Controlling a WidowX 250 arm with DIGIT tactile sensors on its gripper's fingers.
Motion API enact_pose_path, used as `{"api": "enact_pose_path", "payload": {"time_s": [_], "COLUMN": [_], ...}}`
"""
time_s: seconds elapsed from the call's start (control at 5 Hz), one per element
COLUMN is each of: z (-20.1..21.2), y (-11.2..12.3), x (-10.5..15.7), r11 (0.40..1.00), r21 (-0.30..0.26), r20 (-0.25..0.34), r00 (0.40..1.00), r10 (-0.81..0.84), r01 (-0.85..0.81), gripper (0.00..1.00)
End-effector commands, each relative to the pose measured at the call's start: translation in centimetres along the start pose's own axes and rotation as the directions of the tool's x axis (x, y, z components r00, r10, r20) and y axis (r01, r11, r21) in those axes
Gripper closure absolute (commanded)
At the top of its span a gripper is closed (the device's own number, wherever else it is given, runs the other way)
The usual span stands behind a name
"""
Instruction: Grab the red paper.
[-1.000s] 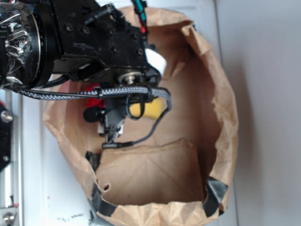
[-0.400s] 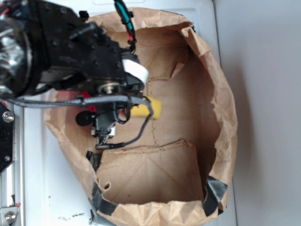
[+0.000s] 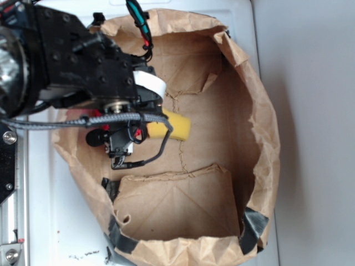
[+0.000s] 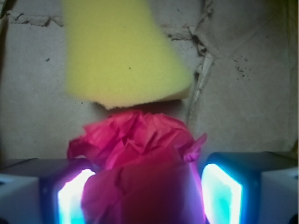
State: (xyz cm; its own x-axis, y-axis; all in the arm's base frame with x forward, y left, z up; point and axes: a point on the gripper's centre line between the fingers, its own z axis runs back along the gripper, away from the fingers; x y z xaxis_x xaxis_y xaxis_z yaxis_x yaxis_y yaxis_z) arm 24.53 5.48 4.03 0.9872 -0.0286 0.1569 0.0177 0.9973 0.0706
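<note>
Since the red paper (image 4: 135, 158) is a light, soft crumpled wad, squeezing its middle should do. It sits inside the brown bag (image 3: 260, 138), touching the yellow sponge (image 4: 121, 51), between the gripper (image 4: 149, 193) fingers, which look spread beside it, not clamped.

Inside an open paper bag (image 3: 260, 138) lying on a table (image 3: 310, 83), seen from above. Robot arm (image 3: 66, 61) reaching in from the left. Wrist view: wad of paper (image 4: 135, 158) between the two gripper (image 4: 142, 191) fingers (image 4: 222, 189), sponge block (image 4: 121, 56) just beyond it, touching, both on the bag floor.
</note>
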Motion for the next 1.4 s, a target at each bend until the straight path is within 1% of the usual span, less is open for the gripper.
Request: {"api": "enact_pose_path", "payload": {"time_s": [0.0, 0.4, 0.6, 0.8, 1.0, 1.2], "z": [1.8, 5.3, 7.5, 9.4, 10.3, 10.8], "y": [1.1, 0.4, 0.3, 0.1, -1.0, -2.2], "x": [0.7, 0.9, 1.2, 2.1, 3.7, 4.4], "r11": [1.000, 1.000, 0.998, 0.995, 0.992, 0.991], "r21": [0.011, -0.023, -0.056, -0.088, -0.120, -0.122], "r20": [0.040, 0.086, 0.093, 0.104, 0.116, 0.130], "r00": [0.999, 0.996, 0.995, 0.993, 0.991, 0.989], "r10": [0.017, 0.016, 0.025, 0.049, 0.064, 0.065], "r01": [-0.018, -0.014, -0.020, -0.040, -0.050, -0.050], "gripper": [1.00, 1.00, 1.00, 1.00, 1.00, 1.00]}}
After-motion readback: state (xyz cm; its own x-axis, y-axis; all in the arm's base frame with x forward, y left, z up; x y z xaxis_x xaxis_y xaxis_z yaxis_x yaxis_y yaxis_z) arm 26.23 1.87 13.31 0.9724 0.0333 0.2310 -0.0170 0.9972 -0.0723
